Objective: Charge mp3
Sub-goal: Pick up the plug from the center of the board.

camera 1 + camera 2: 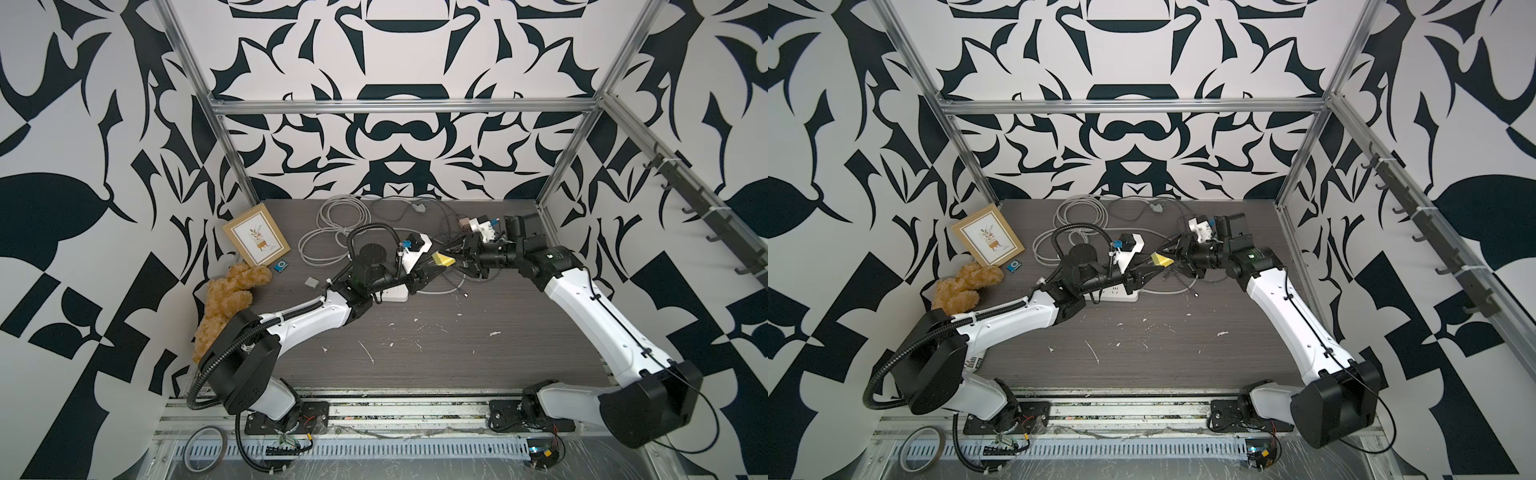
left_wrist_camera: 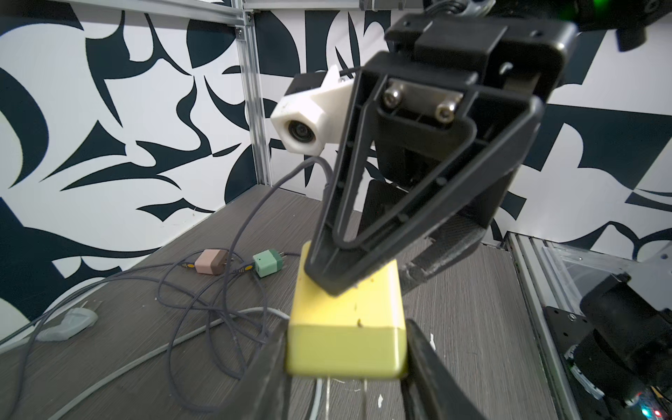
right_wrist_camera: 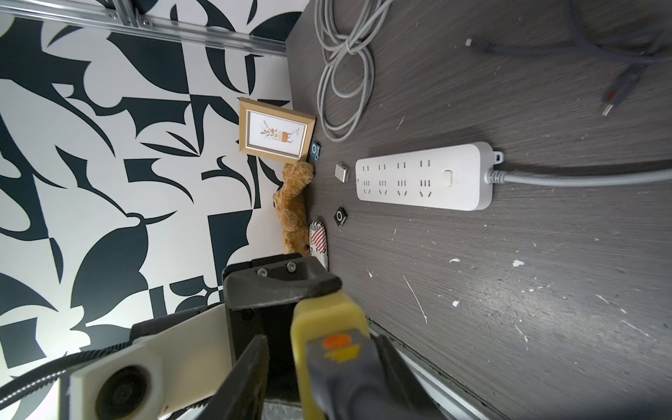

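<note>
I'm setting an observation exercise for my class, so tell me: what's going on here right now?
Both arms meet above the middle of the tabletop. The left gripper holds the yellow charger cube off the surface, while the right gripper is at the cube's far end, where a grey cable plug sits. The blue mp3 lies untouched beside the picture frame, and the sockets of the white power strip look empty.

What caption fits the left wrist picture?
Left gripper clamps a yellow charger cube, right gripper at its far end.

Bright even light; near foregrounds blurred; edges warped.
</note>
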Controlling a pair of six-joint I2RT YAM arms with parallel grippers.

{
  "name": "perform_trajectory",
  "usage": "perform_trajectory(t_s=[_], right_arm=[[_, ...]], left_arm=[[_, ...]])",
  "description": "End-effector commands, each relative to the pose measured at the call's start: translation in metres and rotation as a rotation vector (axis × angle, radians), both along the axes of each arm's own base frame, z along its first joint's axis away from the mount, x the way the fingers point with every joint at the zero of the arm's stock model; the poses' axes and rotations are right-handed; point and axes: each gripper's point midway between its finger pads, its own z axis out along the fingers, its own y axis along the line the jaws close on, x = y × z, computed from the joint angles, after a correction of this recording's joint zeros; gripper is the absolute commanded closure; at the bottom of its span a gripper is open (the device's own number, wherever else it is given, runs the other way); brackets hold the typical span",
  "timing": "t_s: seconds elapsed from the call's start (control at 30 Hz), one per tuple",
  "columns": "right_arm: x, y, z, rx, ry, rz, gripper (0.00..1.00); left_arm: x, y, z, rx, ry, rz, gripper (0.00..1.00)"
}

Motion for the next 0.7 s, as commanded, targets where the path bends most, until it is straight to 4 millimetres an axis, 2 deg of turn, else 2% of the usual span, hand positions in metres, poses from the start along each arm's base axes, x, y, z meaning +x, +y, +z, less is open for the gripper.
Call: perform_trajectory(t_s=[0.0,0.3,0.43,0.47,0.53,0.57,0.63,0.67], right_arm=[[-0.004,0.006,0.03,0.051,-0.092,0.059,0.53],[-0.004,0.008,0.026,0.065,-0.088,0.073,0.77],[-0.002,0.01,0.03,0.086,-0.106,0.072,0.98],[-0.002,0.01,0.031,0.089,-0.113,0.074,1.0],[-0.002,0.01,0.033,0.089,-0.135,0.079,1.0],[-0.002,0.009,0.033,0.078,-0.156,0.08,1.0],[0.0,-0.002,0.036,0.007,-0.227,0.054,1.0],[0.003,-0.011,0.038,-0.058,-0.288,0.034,1.0]], left_arm=[[-0.008,0.002,0.015,-0.033,-0.054,-0.024,0.79],[-0.011,0.002,0.014,-0.025,-0.054,-0.04,0.8],[-0.01,0.002,0.012,-0.025,-0.044,-0.034,0.78],[-0.008,0.003,0.012,-0.027,-0.037,-0.02,0.71],[0.0,0.01,0.012,-0.044,-0.021,0.048,0.27],[0.008,0.019,0.014,-0.059,-0.006,0.109,0.13],[0.026,0.048,0.016,-0.105,0.083,0.235,0.01],[0.038,0.069,0.018,-0.145,0.18,0.292,0.01]])
